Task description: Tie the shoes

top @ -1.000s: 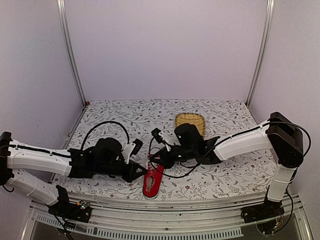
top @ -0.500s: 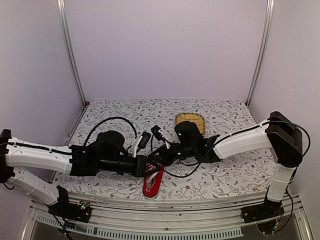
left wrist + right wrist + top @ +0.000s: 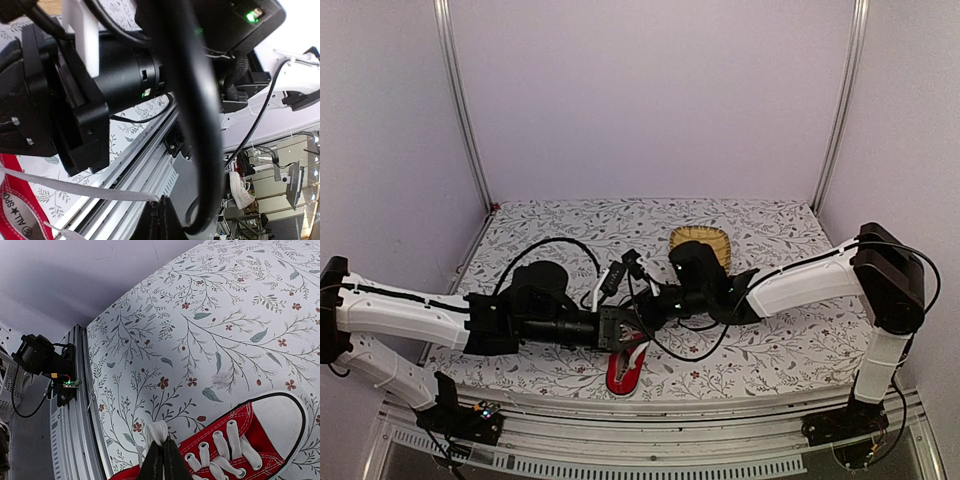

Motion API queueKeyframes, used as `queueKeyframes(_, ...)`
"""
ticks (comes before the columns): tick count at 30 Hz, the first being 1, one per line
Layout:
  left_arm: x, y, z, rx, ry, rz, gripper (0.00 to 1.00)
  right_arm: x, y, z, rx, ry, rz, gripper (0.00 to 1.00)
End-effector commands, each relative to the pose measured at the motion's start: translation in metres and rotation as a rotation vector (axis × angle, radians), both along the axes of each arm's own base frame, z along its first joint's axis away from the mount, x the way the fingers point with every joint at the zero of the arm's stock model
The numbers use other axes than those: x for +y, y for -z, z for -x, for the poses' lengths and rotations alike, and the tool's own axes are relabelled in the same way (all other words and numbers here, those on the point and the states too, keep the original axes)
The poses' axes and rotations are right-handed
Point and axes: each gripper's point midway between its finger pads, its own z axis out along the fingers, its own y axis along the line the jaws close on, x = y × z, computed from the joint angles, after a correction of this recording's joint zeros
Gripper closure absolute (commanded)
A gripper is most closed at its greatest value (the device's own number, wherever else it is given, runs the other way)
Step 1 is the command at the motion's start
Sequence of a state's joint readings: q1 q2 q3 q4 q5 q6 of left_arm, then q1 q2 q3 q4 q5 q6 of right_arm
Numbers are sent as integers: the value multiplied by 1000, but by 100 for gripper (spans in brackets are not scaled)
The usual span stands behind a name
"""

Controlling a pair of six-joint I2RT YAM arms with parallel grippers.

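Note:
The red shoe (image 3: 625, 370) lies at the near table edge with its white toe cap (image 3: 281, 415) pointing away from the arms. My left gripper (image 3: 624, 330) hovers over it, shut on a white lace (image 3: 75, 190) that runs taut back toward the shoe (image 3: 20, 220). My right gripper (image 3: 647, 316) sits just right of the left one, almost touching it. In the right wrist view the right gripper (image 3: 164, 444) is shut on a folded loop of white lace (image 3: 158, 432) beside the shoe's eyelets (image 3: 235, 440). The right arm's black wrist (image 3: 100, 95) fills the left wrist view.
A yellow woven basket (image 3: 701, 241) stands behind the right arm. Black cables (image 3: 545, 248) loop above both wrists. The floral tablecloth (image 3: 210, 315) ends at a metal rail (image 3: 75, 405) close to the shoe. Side posts (image 3: 460, 100) frame the table.
My left gripper has travelled right over the shoe with its lace, until it meets the right gripper. The right gripper has barely moved and keeps its loop.

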State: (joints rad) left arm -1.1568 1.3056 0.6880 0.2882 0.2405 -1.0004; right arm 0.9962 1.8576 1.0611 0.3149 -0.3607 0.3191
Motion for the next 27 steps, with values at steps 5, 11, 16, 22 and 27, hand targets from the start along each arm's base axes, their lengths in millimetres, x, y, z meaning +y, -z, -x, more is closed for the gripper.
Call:
queueKeyframes(5, 8, 46, 5, 35, -29, -97, 100, 9, -6, -6, -8, 0, -25, 98)
queueKeyframes(11, 34, 97, -1, 20, -85, -322, 91, 9, -10, -5, -11, -9, -34, 98)
queueKeyframes(16, 59, 95, -9, -44, -141, -401, 69, 9, -12, -2, -16, -27, -39, 98)
queueKeyframes(22, 95, 83, -24, -105, -226, -451, 54, 10, -14, 4, -19, -57, -48, 98)
queueKeyframes(27, 113, 72, -45, -157, -282, -396, 44, 11, -16, 15, -19, -123, -70, 98)
